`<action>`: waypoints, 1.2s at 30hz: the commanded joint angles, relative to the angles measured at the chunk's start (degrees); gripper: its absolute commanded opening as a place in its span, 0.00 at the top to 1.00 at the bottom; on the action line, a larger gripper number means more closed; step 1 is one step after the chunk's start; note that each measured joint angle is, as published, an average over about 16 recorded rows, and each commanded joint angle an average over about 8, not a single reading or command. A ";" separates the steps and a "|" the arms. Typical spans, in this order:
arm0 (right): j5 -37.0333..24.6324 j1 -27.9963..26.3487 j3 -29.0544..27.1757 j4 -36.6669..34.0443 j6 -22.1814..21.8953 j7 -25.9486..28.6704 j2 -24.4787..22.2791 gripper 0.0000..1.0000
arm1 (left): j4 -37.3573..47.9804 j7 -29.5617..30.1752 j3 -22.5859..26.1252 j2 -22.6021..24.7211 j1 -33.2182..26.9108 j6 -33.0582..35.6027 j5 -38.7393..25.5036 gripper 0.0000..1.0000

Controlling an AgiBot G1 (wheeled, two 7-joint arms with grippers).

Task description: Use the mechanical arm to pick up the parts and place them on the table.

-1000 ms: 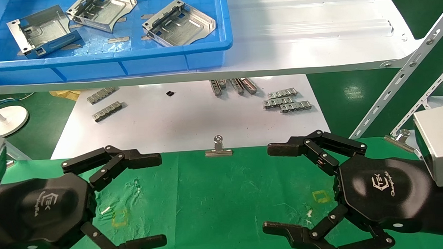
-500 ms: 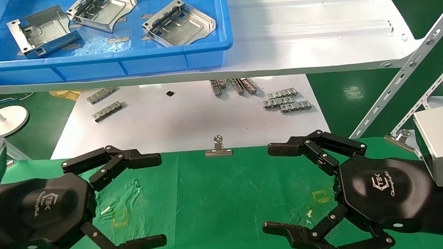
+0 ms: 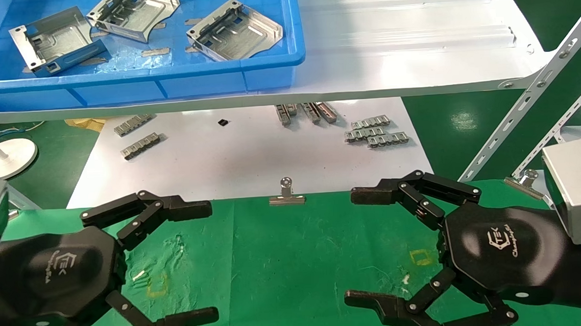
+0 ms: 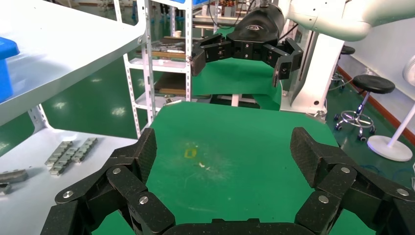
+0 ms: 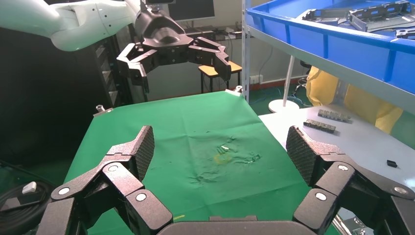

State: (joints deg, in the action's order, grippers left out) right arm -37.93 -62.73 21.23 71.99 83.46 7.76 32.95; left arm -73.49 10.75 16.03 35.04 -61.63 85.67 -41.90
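Observation:
Three shiny silver parts (image 3: 52, 41) (image 3: 134, 13) (image 3: 235, 30) lie in a blue bin (image 3: 134, 76) on the white shelf, far ahead of both arms. My left gripper (image 3: 211, 259) hovers open over the left of the green table (image 3: 285, 261), nothing between its fingers. Opposite it, over the table's right side, my right gripper (image 3: 350, 246) is open and empty too. The left wrist view shows the left gripper (image 4: 225, 152) spread above bare cloth with a yellow mark (image 4: 190, 153). Bare wrinkled cloth also lies under the right gripper (image 5: 220, 147) in the right wrist view.
A binder clip (image 3: 286, 195) holds the cloth's far edge. Beyond it a lower white board (image 3: 251, 155) carries several ribbed grey strips (image 3: 375, 132) (image 3: 140, 145). The white shelf (image 3: 403, 55) overhangs the board. A perforated shelf strut (image 3: 528, 98) slants at the right.

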 commanded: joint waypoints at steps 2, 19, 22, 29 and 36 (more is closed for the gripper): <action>0.00 0.00 0.00 0.00 0.00 0.00 0.00 0.00 | 0.00 0.00 0.00 0.00 0.00 0.00 0.00 0.00; 0.00 0.00 0.00 0.00 0.00 0.00 0.00 0.25 | 0.00 0.00 0.00 0.00 0.00 0.00 0.00 0.00; 0.00 0.00 0.00 0.00 0.00 0.00 0.00 0.62 | 0.00 0.00 0.00 0.00 0.00 0.00 0.00 0.00; 0.00 0.00 0.00 0.00 0.00 0.00 0.00 1.00 | 0.00 0.00 0.00 0.00 0.00 0.00 0.00 0.00; 0.00 0.00 0.00 0.00 0.00 0.00 0.00 1.00 | 0.00 0.00 0.00 0.00 0.00 0.00 0.00 0.00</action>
State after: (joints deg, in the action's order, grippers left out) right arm -37.93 -62.73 21.23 71.99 83.46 7.76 32.95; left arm -73.49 10.75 16.03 35.04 -61.63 85.67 -41.90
